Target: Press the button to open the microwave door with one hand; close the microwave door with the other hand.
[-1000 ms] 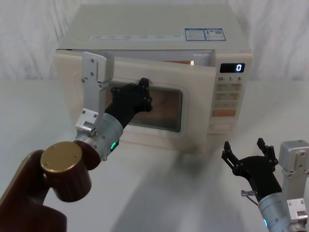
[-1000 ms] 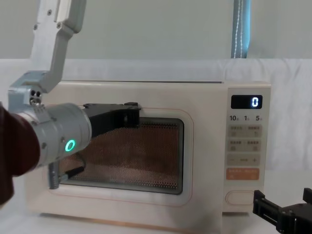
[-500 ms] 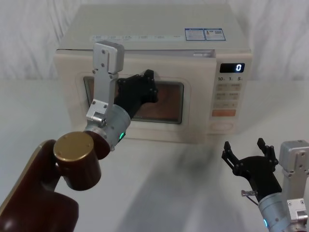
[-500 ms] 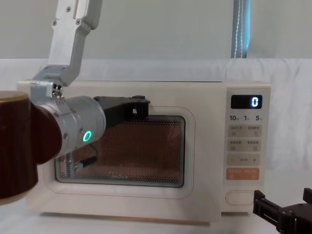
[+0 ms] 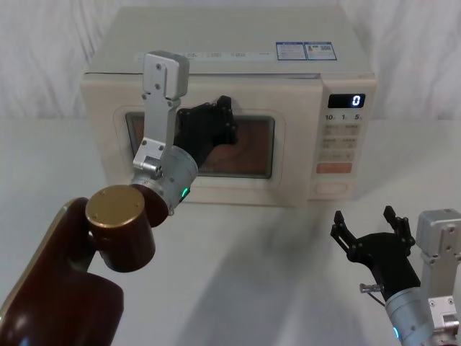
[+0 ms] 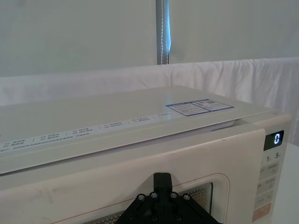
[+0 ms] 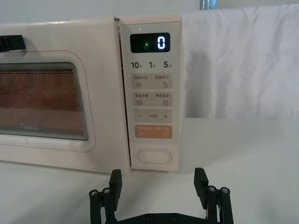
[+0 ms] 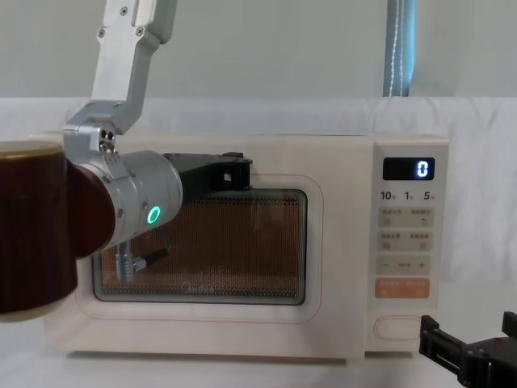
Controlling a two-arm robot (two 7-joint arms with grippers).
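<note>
The microwave door (image 5: 205, 144), a wide cream panel with a dark mesh window, sits at the left of the oven front and stands slightly ajar, not yet shut; from the left wrist view I can tell that a thin gap remains along its top edge. I judge it a stiff, hinged, fairly light panel that swings rather than bends, with a latch needing a firm final push. A flat press on the raised cream frame is safer than pushing on the window, which seems the more fragile part.

My left gripper (image 5: 216, 119) is against the upper part of the door, just above the window; I cannot tell how its jaws stand.

To the right of the door is the keypad strip (image 7: 150, 93), its display (image 5: 346, 101) reading 0. At the bottom of it sits the button (image 7: 154, 155), a plain cream pill, below the orange key (image 7: 153, 131).

My right gripper (image 7: 159, 186) hovers on the near side, just in front of the button and apart from it, jaws wide and holding nothing.
</note>
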